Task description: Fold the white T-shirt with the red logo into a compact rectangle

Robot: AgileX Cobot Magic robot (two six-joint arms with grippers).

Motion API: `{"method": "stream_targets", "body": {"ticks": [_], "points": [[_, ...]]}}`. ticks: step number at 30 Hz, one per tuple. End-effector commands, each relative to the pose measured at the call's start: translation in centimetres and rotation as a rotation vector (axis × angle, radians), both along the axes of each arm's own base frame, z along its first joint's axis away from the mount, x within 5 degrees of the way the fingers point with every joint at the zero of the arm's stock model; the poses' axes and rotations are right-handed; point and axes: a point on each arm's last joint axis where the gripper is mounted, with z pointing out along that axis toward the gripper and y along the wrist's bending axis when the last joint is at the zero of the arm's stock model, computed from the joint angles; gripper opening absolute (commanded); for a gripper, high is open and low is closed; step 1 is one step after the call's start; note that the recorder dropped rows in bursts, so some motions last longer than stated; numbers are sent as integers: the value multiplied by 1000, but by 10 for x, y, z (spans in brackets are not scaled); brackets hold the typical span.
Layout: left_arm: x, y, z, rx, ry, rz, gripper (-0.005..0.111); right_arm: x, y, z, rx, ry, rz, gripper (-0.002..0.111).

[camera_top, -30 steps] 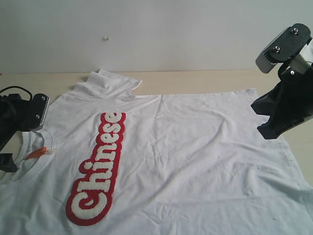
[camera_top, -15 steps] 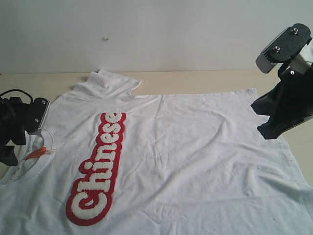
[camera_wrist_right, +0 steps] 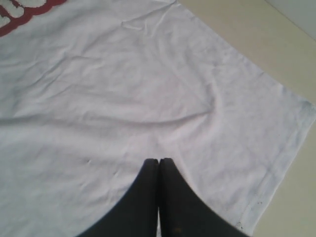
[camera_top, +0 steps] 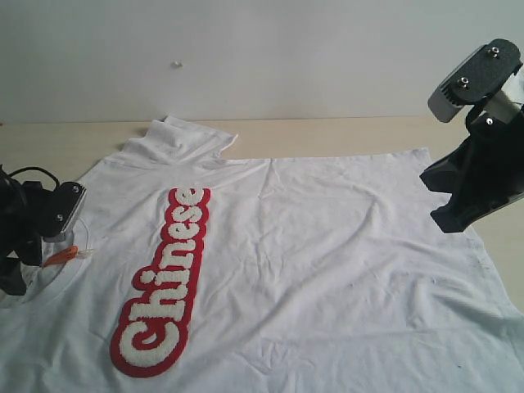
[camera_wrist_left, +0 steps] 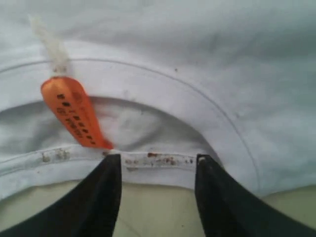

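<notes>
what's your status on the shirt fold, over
Left gripper at the collar edge beside the orange tag, jaws apart. Right gripper shut, over the hem end. White T-shirt spread flat, logo up, unfolded. Nothing on it.

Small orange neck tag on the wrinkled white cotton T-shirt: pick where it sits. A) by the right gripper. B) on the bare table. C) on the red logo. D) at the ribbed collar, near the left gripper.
D: the orange neck tag hangs from the ribbed collar of the white T-shirt, right beside the left gripper.
</notes>
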Motion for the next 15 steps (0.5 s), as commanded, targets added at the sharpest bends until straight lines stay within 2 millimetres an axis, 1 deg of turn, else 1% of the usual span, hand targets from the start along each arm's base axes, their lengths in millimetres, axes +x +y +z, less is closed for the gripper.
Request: {"method": "stream_targets", "body": {"ticks": [1,4,9,15], "points": [[-3,-3,-3,-9,33,0,47,2,1,2,3,-12,-1,0],[0,-3,-3,-16,5,7,47,2,1,2,3,-12,-1,0],[-1,-4,-3,-21,16,18,55,2,1,2,3,-12,-1,0],[-1,-3,-3,-15,14,9,55,2,1,2,3,-12,-1,0]]}}
